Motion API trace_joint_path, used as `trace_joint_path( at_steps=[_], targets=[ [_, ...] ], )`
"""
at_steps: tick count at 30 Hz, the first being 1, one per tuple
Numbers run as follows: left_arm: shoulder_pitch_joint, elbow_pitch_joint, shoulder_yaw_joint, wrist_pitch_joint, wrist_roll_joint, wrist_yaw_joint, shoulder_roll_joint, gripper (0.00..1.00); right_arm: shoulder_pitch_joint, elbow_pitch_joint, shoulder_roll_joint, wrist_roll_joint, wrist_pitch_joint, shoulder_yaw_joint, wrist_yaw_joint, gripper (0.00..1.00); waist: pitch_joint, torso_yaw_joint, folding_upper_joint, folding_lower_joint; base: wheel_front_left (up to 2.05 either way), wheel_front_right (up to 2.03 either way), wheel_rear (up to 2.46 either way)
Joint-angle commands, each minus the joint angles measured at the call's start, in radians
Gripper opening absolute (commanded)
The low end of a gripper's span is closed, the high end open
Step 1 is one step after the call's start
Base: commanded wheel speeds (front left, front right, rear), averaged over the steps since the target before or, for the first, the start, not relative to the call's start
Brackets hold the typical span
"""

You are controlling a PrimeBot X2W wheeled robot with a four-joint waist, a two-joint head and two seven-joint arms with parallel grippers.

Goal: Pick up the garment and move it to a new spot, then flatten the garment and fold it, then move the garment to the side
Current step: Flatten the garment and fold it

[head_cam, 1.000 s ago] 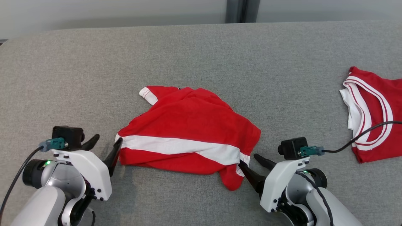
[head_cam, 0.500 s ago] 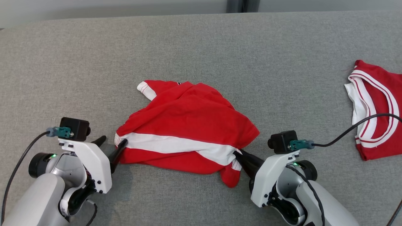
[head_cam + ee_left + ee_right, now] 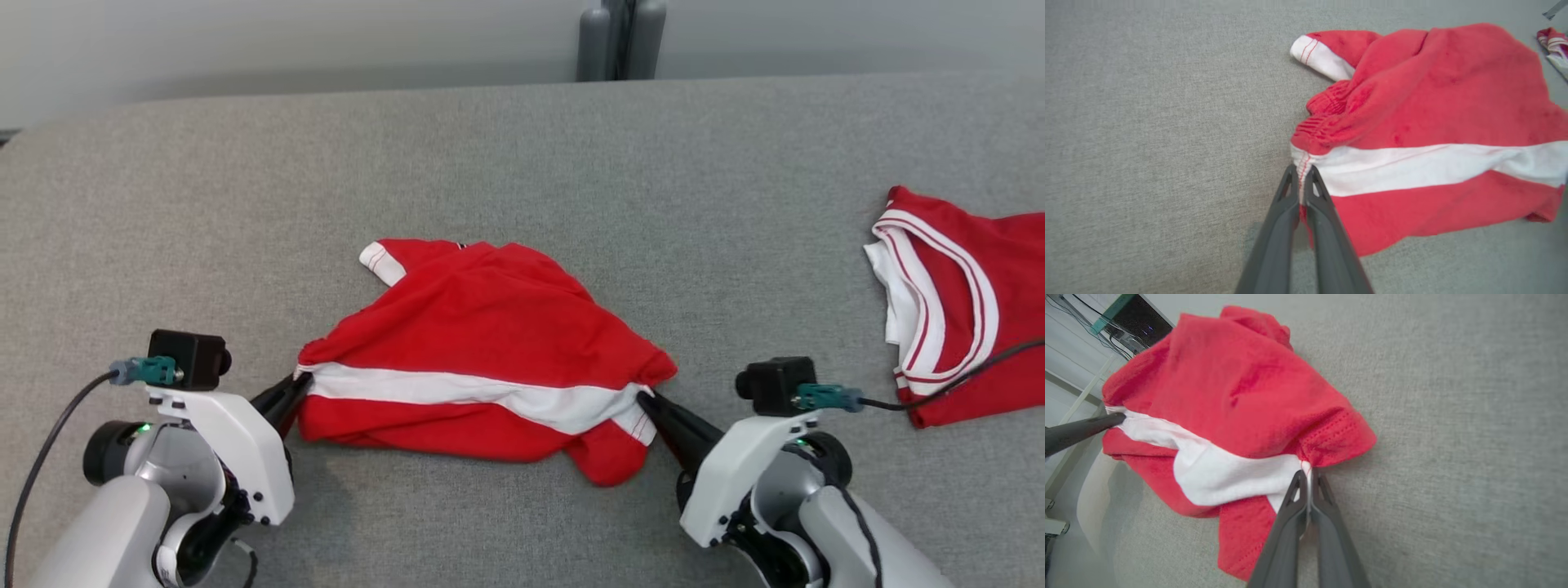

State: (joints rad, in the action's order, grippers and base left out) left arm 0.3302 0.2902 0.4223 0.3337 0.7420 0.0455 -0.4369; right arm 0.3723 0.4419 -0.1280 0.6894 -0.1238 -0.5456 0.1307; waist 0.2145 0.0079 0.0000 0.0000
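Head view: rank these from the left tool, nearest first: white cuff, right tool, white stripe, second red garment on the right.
1. white stripe: its left end is pinched in the left tool.
2. white cuff: far left corner of the held garment.
3. right tool: shut on the stripe's other end.
4. second red garment: far right of the surface.

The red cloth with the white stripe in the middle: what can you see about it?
The crumpled red garment with a white stripe looks like soft knit cloth, bunched in a heap on the grey woven surface. The stripe runs across its front, a white-edged cuff pokes out at the far left, and one gathered elastic edge shows. The left claw and right claw are each shut on an end of the stripe.
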Motion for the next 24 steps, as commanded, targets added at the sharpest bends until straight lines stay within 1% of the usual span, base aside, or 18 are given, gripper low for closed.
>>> trace_joint_path(
  at_steps=[1,4,9,12,15,17,20,22,24],
  targets=[
    [-0.020,-0.021,-0.004,-0.005,0.009,-0.005,-0.002,0.00,-0.018,-0.022,-0.011,0.009,0.014,0.012,0.000,0.00,-0.027,-0.005,0.0000,0.0000,0.00,0.00,0.00],
    [-0.060,-0.091,-0.001,-0.009,0.012,-0.022,-0.001,0.00,-0.061,-0.079,-0.044,0.012,0.027,0.051,0.000,0.00,-0.064,-0.009,0.0000,0.0000,0.00,0.00,0.00],
    [-0.110,-0.214,0.004,-0.003,0.006,-0.067,0.007,0.00,-0.145,-0.203,-0.070,0.009,0.009,0.129,0.000,0.00,-0.108,-0.011,0.0000,0.0000,0.00,0.00,0.00],
    [-0.113,-0.268,0.008,0.014,0.003,-0.081,0.000,0.00,-0.177,-0.284,-0.066,0.009,-0.014,0.166,0.000,0.00,-0.114,-0.015,0.0000,0.0000,0.00,0.00,0.00],
    [-0.066,-0.304,0.015,0.040,-0.010,-0.086,-0.007,0.00,-0.160,-0.356,-0.057,0.017,-0.050,0.196,0.000,0.00,-0.090,-0.020,0.0000,0.0000,0.00,0.00,0.00],
    [-0.013,-0.302,0.016,0.055,-0.009,-0.076,0.000,0.00,-0.121,-0.385,-0.054,0.024,-0.076,0.214,0.000,0.00,-0.066,-0.022,0.0000,0.0000,0.00,0.00,0.00],
    [0.109,-0.262,0.022,0.086,-0.028,-0.054,0.005,0.00,-0.031,-0.387,-0.066,0.028,-0.114,0.239,0.000,0.00,-0.017,-0.024,0.0000,0.0000,0.00,0.00,0.00],
    [0.221,-0.217,0.039,0.107,-0.077,-0.032,-0.012,0.00,0.056,-0.372,-0.084,0.020,-0.132,0.250,0.000,0.00,0.022,-0.024,0.0000,0.0000,0.00,0.00,0.00],
    [0.332,-0.156,0.050,0.124,-0.090,-0.008,0.011,0.00,0.150,-0.352,-0.103,0.009,-0.133,0.257,0.000,0.00,0.068,-0.022,0.0000,0.0000,0.00,0.00,0.00]
  ],
)
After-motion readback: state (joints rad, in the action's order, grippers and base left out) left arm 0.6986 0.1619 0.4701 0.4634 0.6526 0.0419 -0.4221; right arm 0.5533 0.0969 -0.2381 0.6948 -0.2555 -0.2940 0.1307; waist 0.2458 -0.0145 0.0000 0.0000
